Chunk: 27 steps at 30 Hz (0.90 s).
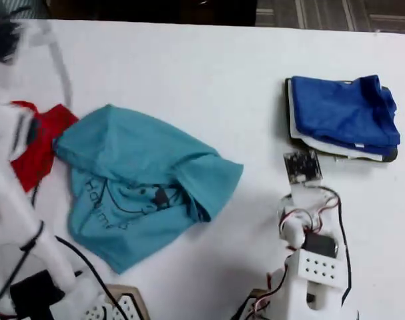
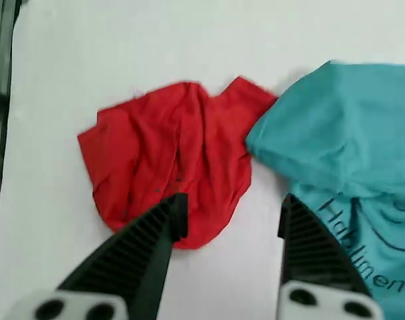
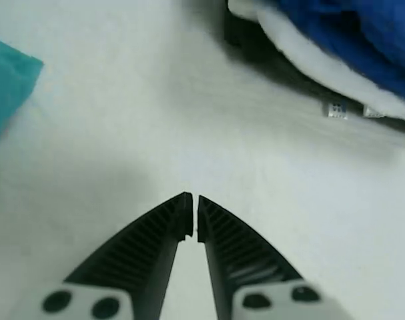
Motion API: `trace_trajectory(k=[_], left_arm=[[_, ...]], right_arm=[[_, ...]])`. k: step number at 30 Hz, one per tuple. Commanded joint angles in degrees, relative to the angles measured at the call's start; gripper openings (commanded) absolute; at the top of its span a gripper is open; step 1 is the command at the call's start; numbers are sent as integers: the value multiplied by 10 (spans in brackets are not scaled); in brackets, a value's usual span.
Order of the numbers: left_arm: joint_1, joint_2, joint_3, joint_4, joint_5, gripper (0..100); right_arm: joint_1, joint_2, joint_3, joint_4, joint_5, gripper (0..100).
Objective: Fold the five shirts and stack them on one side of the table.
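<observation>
The left claw (image 2: 233, 208) gapes wide and empty over the desk (image 2: 122, 53). The crumpled red shirt (image 2: 169, 167) lies just ahead of one finger, the teal shirt (image 2: 335, 133) ahead of the other. The right claw (image 3: 194, 217), closed on nothing, has the folded stack (image 3: 362, 40) ahead of it.

We note a teal shirt (image 1: 135, 163) bearing dark line print, a plain red shirt (image 2: 169, 160), and a stack (image 1: 342, 110) blue over white over black.

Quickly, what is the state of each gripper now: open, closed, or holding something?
Left gripper: open, holding nothing.
Right gripper: closed, holding nothing.
</observation>
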Motion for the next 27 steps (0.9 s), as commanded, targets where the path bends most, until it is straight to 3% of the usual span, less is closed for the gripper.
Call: trace_trajectory(k=[1,4,9,19,22,27], left_arm=[[-92,-8,92,-61,-21,241],[-154,-8,155,-105,-26,241],[-240,-8,196,-135,-26,241],[-337,-11,215,-104,-26,241],[-367,-9,218,-105,-60,241],[-410,-8,219,-108,-71,241]], right_arm=[[-49,-6,-145,106,-4,21],[-134,-5,-207,156,-18,21],[-254,56,-258,141,-58,22],[-446,456,-617,153,-162,91],[-506,582,-743,154,-195,91],[-590,766,-907,169,-207,94]])
